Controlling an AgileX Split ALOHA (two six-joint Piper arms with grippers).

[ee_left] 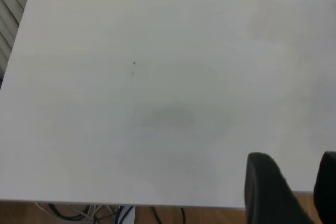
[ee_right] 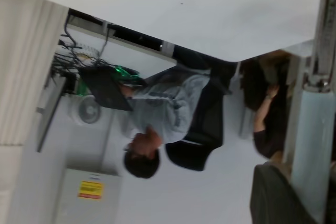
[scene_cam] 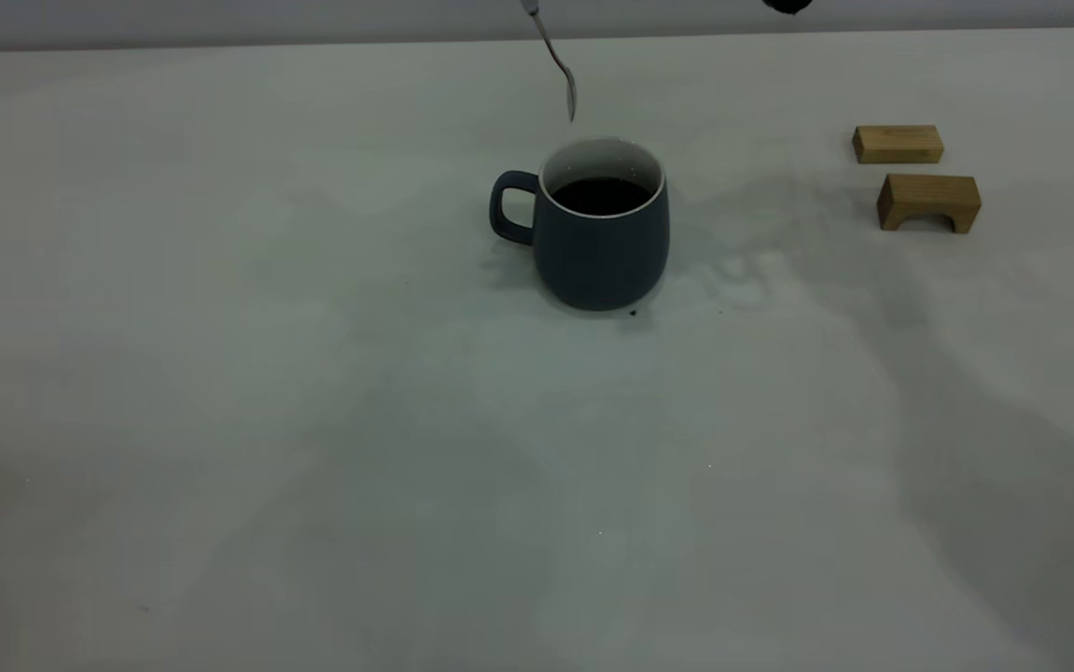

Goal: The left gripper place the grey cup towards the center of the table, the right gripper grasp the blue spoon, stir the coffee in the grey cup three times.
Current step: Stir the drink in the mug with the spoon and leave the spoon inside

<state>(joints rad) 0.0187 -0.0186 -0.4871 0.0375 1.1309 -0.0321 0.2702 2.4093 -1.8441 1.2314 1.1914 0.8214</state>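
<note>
The wide, plain off-white counter (scene_cam: 313, 420) fills the exterior view. The left gripper (ee_left: 302, 192), an all-black claw with two long fingers, does not show there. In the left wrist view its two fingers stand apart with a gap between them, so its jaws are spread and hold nothing. They hang over a bare part of the counter near its edge.

Near the middle of the counter stands the dark slate-grey rounded mug (scene_cam: 600, 229), the grey cup. It is upright, with its loop handle pointing to the left side of the exterior view. Its inside and rim are white. The dark, nearly black coffee (scene_cam: 601, 195) lies flat and round inside it.

Just above the far rim of the cup hangs the small slim blue spoon (scene_cam: 558, 61). Its grey metal bowl points down and is up in the air, not in the coffee. The spoon leans, with its upper end going out of the top of the view. In the right wrist view, the pale blue handle sits between the dark fingers of the right gripper (ee_right: 310, 182), so its jaws are pinching the spoon.

Over at the right, two tan wooden blocks (scene_cam: 914, 173) lie on the counter, well apart from the cup.
</note>
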